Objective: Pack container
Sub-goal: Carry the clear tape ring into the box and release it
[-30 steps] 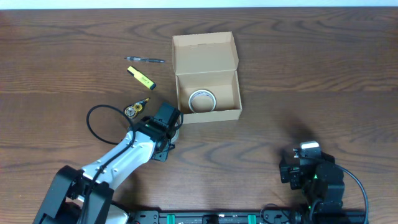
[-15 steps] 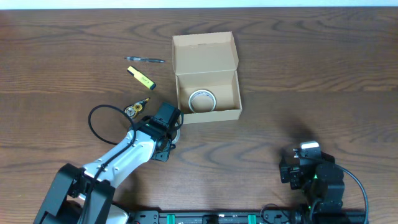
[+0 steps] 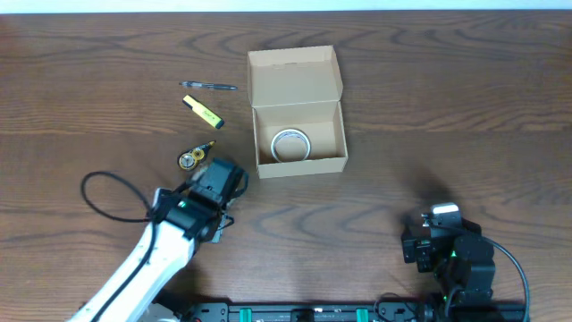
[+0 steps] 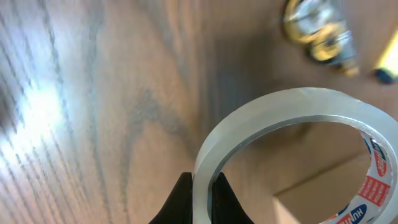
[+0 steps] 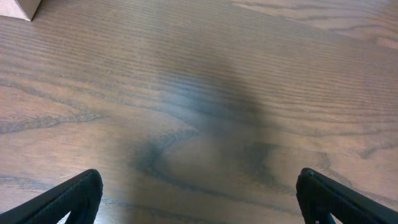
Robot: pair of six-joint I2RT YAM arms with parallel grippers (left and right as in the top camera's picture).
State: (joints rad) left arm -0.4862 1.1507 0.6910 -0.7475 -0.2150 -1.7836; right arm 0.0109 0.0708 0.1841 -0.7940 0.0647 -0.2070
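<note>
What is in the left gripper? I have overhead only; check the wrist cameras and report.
Observer: The left gripper is shut on a clear tape roll, pinching its wall.
Operator: Now report the right gripper.
Observer: The right gripper is open, nothing between its fingers, bare table below.
Operator: Tell me what is printed on that roll.
Observer: A red and white label sits inside its core; the text is cut off.

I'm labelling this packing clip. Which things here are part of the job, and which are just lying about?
Job: cardboard container; packed tape roll; clear tape roll clamped by left gripper.
Lying about for now: pen; yellow highlighter; small gold metal item.
</note>
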